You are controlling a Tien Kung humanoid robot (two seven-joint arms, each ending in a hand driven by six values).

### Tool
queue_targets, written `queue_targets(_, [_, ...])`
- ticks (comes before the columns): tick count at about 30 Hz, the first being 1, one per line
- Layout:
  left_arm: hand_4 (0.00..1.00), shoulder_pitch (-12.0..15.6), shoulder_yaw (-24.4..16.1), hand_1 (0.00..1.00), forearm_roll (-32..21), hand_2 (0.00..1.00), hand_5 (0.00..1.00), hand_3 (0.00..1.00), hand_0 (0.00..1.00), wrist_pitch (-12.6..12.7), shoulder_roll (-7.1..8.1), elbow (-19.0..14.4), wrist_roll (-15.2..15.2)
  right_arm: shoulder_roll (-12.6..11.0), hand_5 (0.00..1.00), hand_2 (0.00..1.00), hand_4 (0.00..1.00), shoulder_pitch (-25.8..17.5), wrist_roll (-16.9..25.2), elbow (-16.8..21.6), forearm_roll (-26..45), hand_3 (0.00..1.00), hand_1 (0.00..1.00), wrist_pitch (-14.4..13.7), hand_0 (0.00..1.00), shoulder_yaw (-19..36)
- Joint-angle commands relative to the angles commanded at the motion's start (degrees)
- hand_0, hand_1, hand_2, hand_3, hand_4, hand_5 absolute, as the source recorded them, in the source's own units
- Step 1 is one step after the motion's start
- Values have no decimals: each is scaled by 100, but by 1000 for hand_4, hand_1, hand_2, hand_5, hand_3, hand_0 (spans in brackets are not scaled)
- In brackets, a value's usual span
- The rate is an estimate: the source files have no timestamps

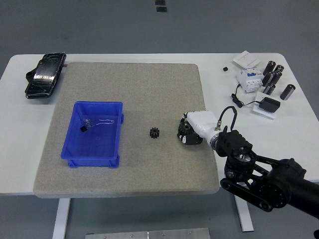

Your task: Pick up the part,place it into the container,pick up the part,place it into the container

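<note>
A small black gear-shaped part (pixel 154 133) lies on the grey mat (pixel 129 89), between the blue container (pixel 113 147) and my right hand. Inside the container sits a small dark part with thin wire (pixel 88 125). My right hand (pixel 189 130), white-backed with black fingers, rests low on the mat to the right of the gear, a short gap away from it. Its fingers are curled downward and I see nothing held in them. The black right arm (pixel 259 174) comes in from the lower right. The left arm is out of sight.
A black pouch (pixel 45 75) lies at the table's far left. At the far right are several dark cylinders (pixel 274 77), a white breaker-like block (pixel 249 78), a black adapter with cable (pixel 269 105) and a small white box (pixel 247 59).
</note>
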Motion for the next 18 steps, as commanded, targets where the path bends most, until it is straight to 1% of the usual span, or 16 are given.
queue_targets(1, [682,0,1,666,-1,655,304,606,720,1,0,0,-1,-2,143,491,453,0,3,2,1,621,399,-9,304,-2])
queue_targets(2, [680,0,1,666,-2,656,304,606,720,1,0,0,-2,-2,105,434,306,0,5,4,2,514,383,-13,302,-3])
queue_targets(8, [680,2,17,666,-32,656,304,606,720,12,-7,0,-16,-8,105,434,306,38,50,119,3,514,383,-163,302,-31])
queue_targets(9, [679,3,18,666,-35,656,305,606,720,14,-9,-1,-16,-3,49,396,315,55,57,155,0,442,372,-194,295,-43])
queue_targets(13, [679,14,12,666,-36,656,305,606,720,21,-14,-6,-7,71,49,396,315,194,74,377,16,442,372,-328,295,-129])
queue_targets(14, [680,18,8,666,-33,656,303,606,720,22,-15,-8,-4,123,20,393,285,257,76,447,38,435,367,-369,298,-170])
queue_targets(16, [680,28,8,666,-32,656,303,606,720,23,-20,-8,-2,262,20,393,285,387,70,551,64,435,367,-434,298,-263])
queue_targets(18, [680,38,-3,666,-13,656,303,606,720,20,-31,-13,11,463,20,393,285,527,72,599,96,435,367,-510,298,-371])
